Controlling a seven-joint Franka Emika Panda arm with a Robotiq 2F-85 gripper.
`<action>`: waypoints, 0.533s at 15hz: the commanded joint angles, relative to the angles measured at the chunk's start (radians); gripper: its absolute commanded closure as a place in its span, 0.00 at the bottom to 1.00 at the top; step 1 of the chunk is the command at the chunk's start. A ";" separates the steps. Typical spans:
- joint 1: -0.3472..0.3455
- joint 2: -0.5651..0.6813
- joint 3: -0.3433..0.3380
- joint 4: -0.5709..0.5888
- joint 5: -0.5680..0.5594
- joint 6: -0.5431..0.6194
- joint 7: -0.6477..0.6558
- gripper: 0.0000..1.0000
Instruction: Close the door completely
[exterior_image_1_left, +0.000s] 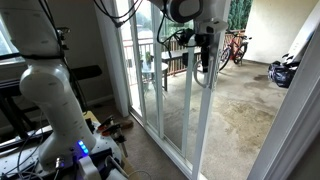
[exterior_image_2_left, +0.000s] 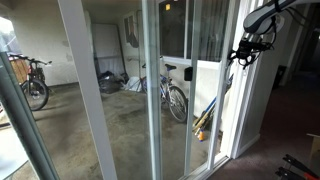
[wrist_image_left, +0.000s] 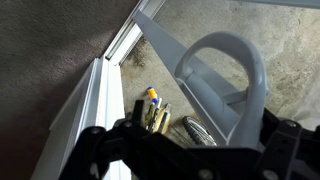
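The door (exterior_image_1_left: 168, 105) is a tall clear glass sliding panel in a narrow white frame; it also shows from inside in an exterior view (exterior_image_2_left: 178, 90). An open gap onto the patio lies beside its leading edge. My gripper (exterior_image_1_left: 205, 42) is high up at that edge and shows in both exterior views (exterior_image_2_left: 243, 50). In the wrist view my gripper (wrist_image_left: 190, 150) looks down along the white post at the grey loop handle (wrist_image_left: 225, 70). The fingers stand apart on either side of the handle's lower part, and they look open.
The white floor track (wrist_image_left: 100, 95) runs between indoor carpet and patio concrete. Bicycles (exterior_image_2_left: 172, 95) stand on the patio, one just below the handle (wrist_image_left: 195, 130). Long-handled tools (wrist_image_left: 152, 110) lean by the door frame. The robot base and cables (exterior_image_1_left: 75, 150) are indoors.
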 joint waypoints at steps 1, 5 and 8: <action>-0.080 0.059 -0.060 0.052 0.027 -0.022 -0.049 0.00; -0.116 0.103 -0.090 0.106 0.064 -0.045 -0.051 0.00; -0.149 0.137 -0.110 0.145 0.098 -0.061 -0.050 0.00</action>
